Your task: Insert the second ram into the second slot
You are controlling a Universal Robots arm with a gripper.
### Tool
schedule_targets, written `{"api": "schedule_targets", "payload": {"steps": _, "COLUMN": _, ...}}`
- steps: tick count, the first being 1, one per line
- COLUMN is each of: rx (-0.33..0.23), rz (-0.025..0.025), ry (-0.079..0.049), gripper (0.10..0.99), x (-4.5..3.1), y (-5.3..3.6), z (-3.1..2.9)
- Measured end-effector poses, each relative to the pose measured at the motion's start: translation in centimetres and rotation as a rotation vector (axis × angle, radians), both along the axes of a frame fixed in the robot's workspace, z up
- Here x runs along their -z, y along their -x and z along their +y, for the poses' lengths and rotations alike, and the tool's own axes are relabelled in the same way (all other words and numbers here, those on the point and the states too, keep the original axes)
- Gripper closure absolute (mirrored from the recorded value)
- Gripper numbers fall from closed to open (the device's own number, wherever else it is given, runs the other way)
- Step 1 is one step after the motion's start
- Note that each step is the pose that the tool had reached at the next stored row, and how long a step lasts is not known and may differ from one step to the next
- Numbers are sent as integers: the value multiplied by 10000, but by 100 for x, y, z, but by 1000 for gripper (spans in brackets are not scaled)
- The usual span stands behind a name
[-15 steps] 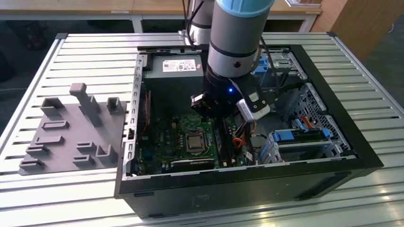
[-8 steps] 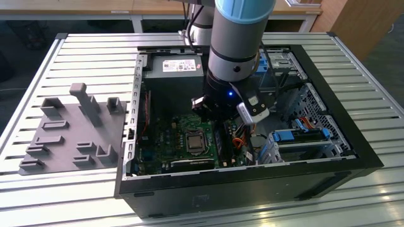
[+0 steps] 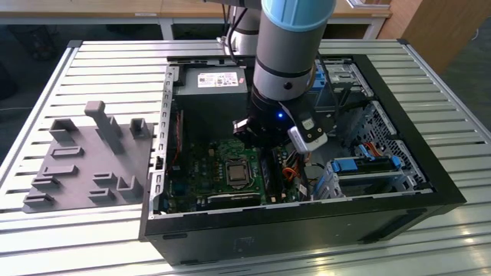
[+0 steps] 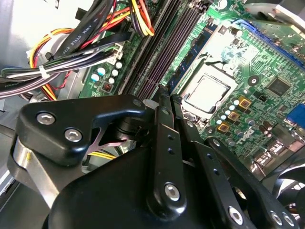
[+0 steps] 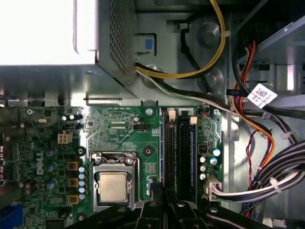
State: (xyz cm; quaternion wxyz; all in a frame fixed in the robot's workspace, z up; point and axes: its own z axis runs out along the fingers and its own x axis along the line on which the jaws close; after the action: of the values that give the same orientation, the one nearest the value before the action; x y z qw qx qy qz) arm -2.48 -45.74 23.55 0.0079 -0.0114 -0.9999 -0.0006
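Second ram [image 5: 161, 148] is seen edge-on as a thin blue strip lined up along the memory slot nearest the processor socket [image 5: 113, 186], close to the edge of the motherboard [image 5: 119, 126] that faces the cable bundle [image 5: 271, 181]. The gripper [image 5: 164, 199] is set over the strip, and its fingers [image 4: 164, 138] are drawn close together about the upper edge, so the stick is judged to be clamped between them. Another blue strip [image 5: 193, 152] is seen in the outermost slot and is taken for a stick already seated. Whether entry into the slot is made, and whether the stick is pressed fully home, with the white end latches closed, cannot be told. Room is tight: the power supply [image 5: 57, 43] stands past one board edge, the cables lie just beside the slots, and the case walls [image 3: 322, 224] enclose every side, so free room is judged to lie straight upward.
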Motion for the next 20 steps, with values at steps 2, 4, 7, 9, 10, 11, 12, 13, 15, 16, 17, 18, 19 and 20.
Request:
{"api": "schedule_targets", "payload": {"steps": 2, "rx": 2, "rz": 1, "ry": -47, "gripper": 945, "x": 1, "y": 1, "z": -23}}
{"api": "schedule_targets", "payload": {"steps": 4, "rx": 3, "rz": 1, "ry": -55, "gripper": 945, "x": 6, "y": 2, "z": -33}}
{"api": "schedule_targets", "payload": {"steps": 7, "rx": 2, "rz": 2, "ry": -55, "gripper": 945, "x": 13, "y": 1, "z": -35}}
{"api": "schedule_targets", "payload": {"steps": 9, "rx": 2, "rz": 3, "ry": -52, "gripper": 945, "x": 17, "y": 0, "z": -35}}
{"api": "schedule_targets", "payload": {"steps": 10, "rx": 1, "rz": 3, "ry": -52, "gripper": 945, "x": 19, "y": -3, "z": -35}}
{"api": "schedule_targets", "payload": {"steps": 11, "rx": 0, "rz": 2, "ry": -54, "gripper": 945, "x": 22, "y": -11, "z": -35}}
{"api": "schedule_targets", "payload": {"steps": 12, "rx": 2, "rz": 2, "ry": -56, "gripper": 945, "x": 23, "y": -21, "z": -35}}
{"api": "schedule_targets", "payload": {"steps": 13, "rx": 2, "rz": 3, "ry": -64, "gripper": 945, "x": 24, "y": -33, "z": -35}}
{"api": "schedule_targets", "payload": {"steps": 15, "rx": 2, "rz": 3, "ry": -98, "gripper": 945, "x": 27, "y": -49, "z": -35}}
{"api": "schedule_targets", "payload": {"steps": 16, "rx": 2, "rz": 2, "ry": -111, "gripper": 945, "x": 29, "y": -51, "z": -36}}
{"api": "schedule_targets", "payload": {"steps": 17, "rx": -8, "rz": 1, "ry": -115, "gripper": 945, "x": 33, "y": -51, "z": -35}}
{"api": "schedule_targets", "payload": {"steps": 18, "rx": -55, "rz": 2, "ry": -115, "gripper": 945, "x": 37, "y": -50, "z": -35}}
{"api": "schedule_targets", "payload": {"steps": 19, "rx": -150, "rz": 3, "ry": -112, "gripper": 945, "x": 40, "y": -51, "z": -36}}
{"api": "schedule_targets", "payload": {"steps": 20, "rx": -244, "rz": 4, "ry": -112, "gripper": 945, "x": 42, "y": -51, "z": -36}}
